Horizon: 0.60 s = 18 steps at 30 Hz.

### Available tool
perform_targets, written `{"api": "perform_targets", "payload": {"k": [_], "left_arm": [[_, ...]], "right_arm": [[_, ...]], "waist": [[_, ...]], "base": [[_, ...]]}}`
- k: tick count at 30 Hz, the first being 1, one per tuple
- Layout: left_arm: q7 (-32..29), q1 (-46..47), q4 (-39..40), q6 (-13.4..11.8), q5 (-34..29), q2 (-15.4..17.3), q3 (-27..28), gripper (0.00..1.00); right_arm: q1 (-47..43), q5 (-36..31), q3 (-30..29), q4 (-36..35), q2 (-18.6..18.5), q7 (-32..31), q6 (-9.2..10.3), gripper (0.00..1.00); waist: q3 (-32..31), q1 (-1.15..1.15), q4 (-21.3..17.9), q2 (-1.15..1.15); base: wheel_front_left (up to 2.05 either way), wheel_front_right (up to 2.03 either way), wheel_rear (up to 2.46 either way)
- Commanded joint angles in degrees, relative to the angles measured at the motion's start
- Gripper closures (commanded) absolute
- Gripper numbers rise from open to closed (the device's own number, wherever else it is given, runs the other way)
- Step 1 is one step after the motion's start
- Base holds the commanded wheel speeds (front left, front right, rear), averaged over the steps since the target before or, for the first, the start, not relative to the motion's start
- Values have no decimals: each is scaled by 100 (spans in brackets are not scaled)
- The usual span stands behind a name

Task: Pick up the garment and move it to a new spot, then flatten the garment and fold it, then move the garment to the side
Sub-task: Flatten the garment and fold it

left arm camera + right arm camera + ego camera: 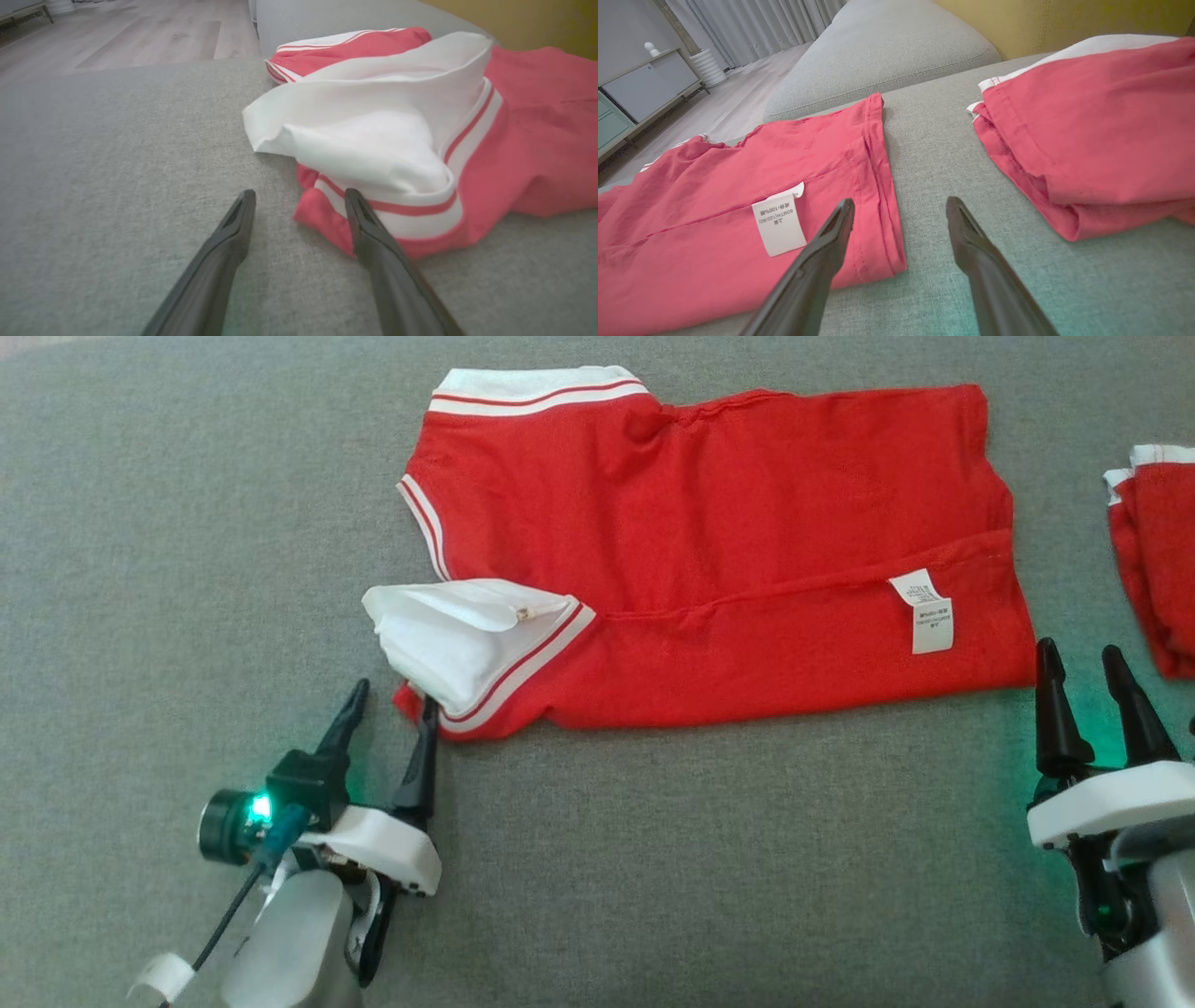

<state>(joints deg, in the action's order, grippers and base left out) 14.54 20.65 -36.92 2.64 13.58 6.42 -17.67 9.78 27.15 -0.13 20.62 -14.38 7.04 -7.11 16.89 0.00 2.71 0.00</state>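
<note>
Head view: red short-sleeved knit shirt with white, red-striped trim lies partly folded lengthwise on the grey woven cushion surface, towards the far middle. Its white collar flap is turned out at the near-left corner, and a white care label shows near the right hem. Left gripper: fingers apart, empty, with one finger at the edge of the near-left collar corner; touching or just beside, cannot tell. Right gripper: fingers apart, empty, just beside the near-right hem corner, between the shirt and a second folded red garment at the right edge. Judgement: the fabric is light, soft and limp. It should sag when lifted and drag rather than slide on the woven cushion, and the layers may part if only the top ply is pinched. Best holds: the firmer banded trim at the near-left corner and the doubled hem at the near-right corner, all plies together. Risk: the collar flap bunches under the next fold.
</note>
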Motion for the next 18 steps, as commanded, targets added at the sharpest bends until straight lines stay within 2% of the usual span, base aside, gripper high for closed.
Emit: {"api": "perform_targets", "payload": {"k": [1,2,3,4,5,6,15,16,17,18], "left_arm": [[45,88,38,64,-104,91,125,0],[45,79,-24,76,-133,98,113,42],[45,73,-71,84,-157,100,106,72],[45,65,-108,88,-159,93,119,94],[45,65,-108,88,-159,93,119,94],[45,52,-136,96,-147,82,137,100],[46,-284,240,219,228,-127,493,100],[46,-318,282,229,251,-145,516,100],[46,-356,319,239,288,-164,546,100],[46,-392,347,248,330,-185,573,100]], "right_arm": [[85,-56,68,-177,-105,-10,-37,0],[91,-63,69,-171,-93,-10,-37,0],[92,-72,73,-163,-79,-12,-37,0],[92,-80,79,-151,-65,-15,-37,0],[92,-80,79,-151,-65,-15,-37,0],[91,-89,85,-131,-54,-32,-37,0],[293,-269,91,474,75,-588,-37,0],[327,-288,88,532,80,-609,-37,18],[351,-313,110,598,81,-655,-37,73],[364,-325,147,652,75,-692,-37,100]], "waist": [[-12,0,10,0],[-25,0,13,0],[-41,0,17,0],[-61,0,21,0],[-61,0,21,0],[-80,0,25,0],[-269,0,169,0],[-286,0,190,0],[-305,0,211,0],[-326,0,237,0]], "base": [[0,0,0],[0,0,0],[0,0,0],[0,0,0],[0,0,0],[0,0,0],[0,0,0],[0,0,0],[0,0,0],[0,0,0]]}}
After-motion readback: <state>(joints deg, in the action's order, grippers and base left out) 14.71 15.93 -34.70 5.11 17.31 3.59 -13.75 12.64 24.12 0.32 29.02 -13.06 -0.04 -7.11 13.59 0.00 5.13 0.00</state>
